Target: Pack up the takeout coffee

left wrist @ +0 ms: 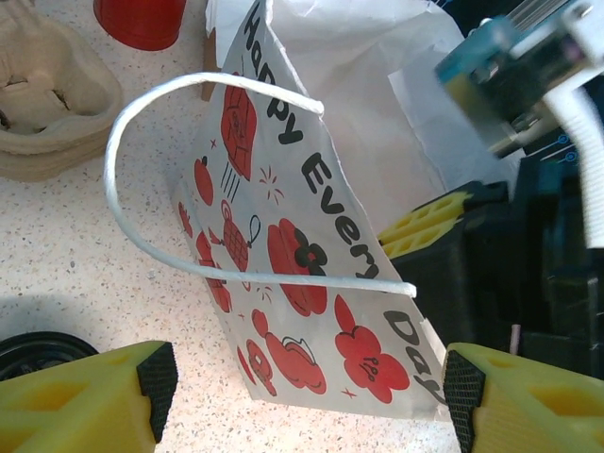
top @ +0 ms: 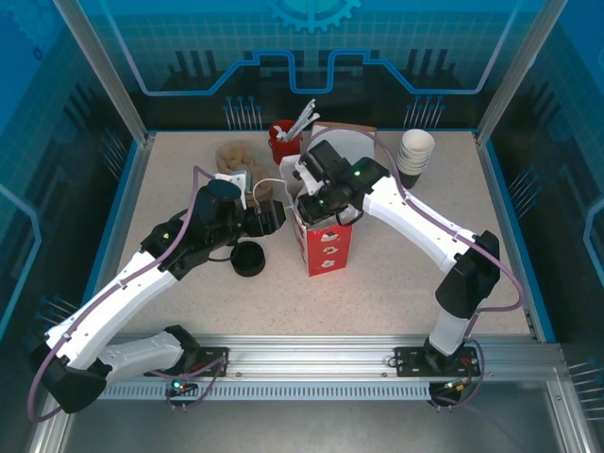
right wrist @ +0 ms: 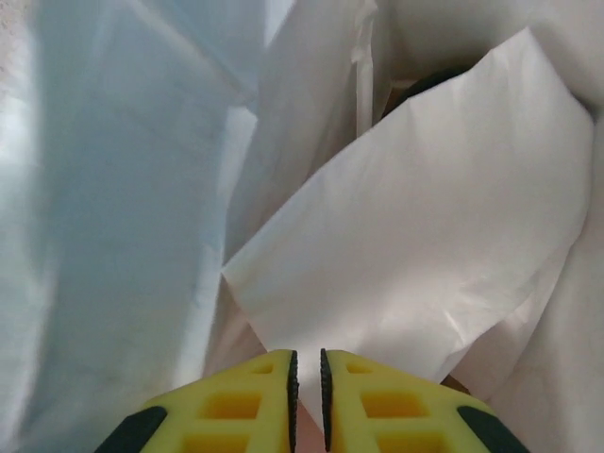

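Left jaws wide by paper bag (left wrist: 311,236), right jaws nearly closed inside, speckled tabletop (top: 396,283), blue walls (top: 57,113)

We think the dark curved sliver deep inside the red-and-white paper bag (top: 326,247) is the takeout coffee (right wrist: 422,88), its black top peeking past folds of white paper (right wrist: 425,245). Its sides are hidden, so we cannot judge its pose.

Speckled table (top: 396,274): paper bag (top: 326,247), black lid (top: 249,260), cup stack (top: 415,156), pulp tray (top: 236,154), red cup (top: 280,143).
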